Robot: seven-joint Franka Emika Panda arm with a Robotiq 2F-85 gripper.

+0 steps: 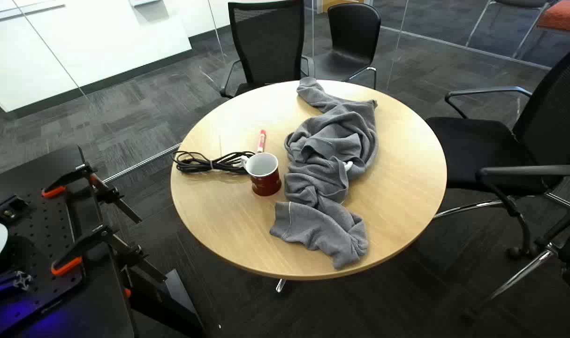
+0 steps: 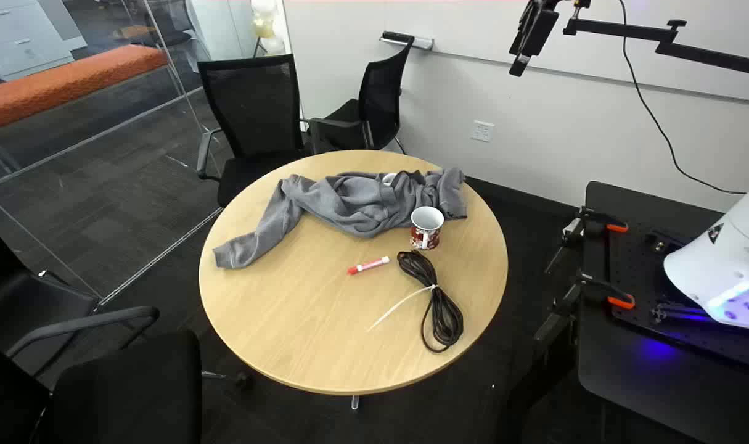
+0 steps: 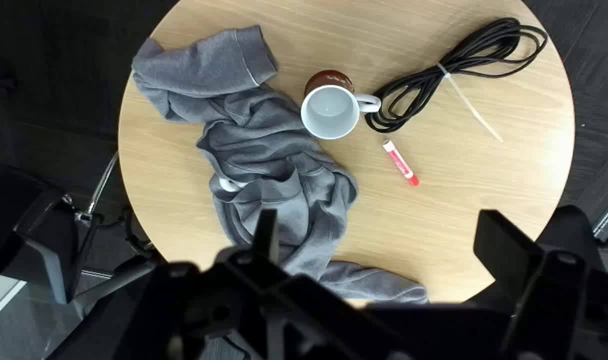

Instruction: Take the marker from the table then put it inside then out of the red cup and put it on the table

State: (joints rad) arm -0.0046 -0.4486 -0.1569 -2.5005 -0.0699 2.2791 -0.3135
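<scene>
In an exterior view, a red cup (image 1: 266,184) stood upright on a table (image 1: 219,220). In an exterior view, a marker (image 2: 368,265) lay on the table near a black cable (image 2: 449,320). In the wrist view, the hand (image 3: 379,232) gaped, 2 fingers (image 3: 506,250) wide apart.

An office, by its glass wall (image 1: 139,103), black mesh chairs (image 1: 268,42) and round table (image 1: 224,211)

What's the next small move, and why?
I'd probably ease the end effector across until it sits above the marker: its jaws stand wide open and empty, and in the wrist view the marker lies flat on the table, outside the red cup and off the line between those jaws.
</scene>
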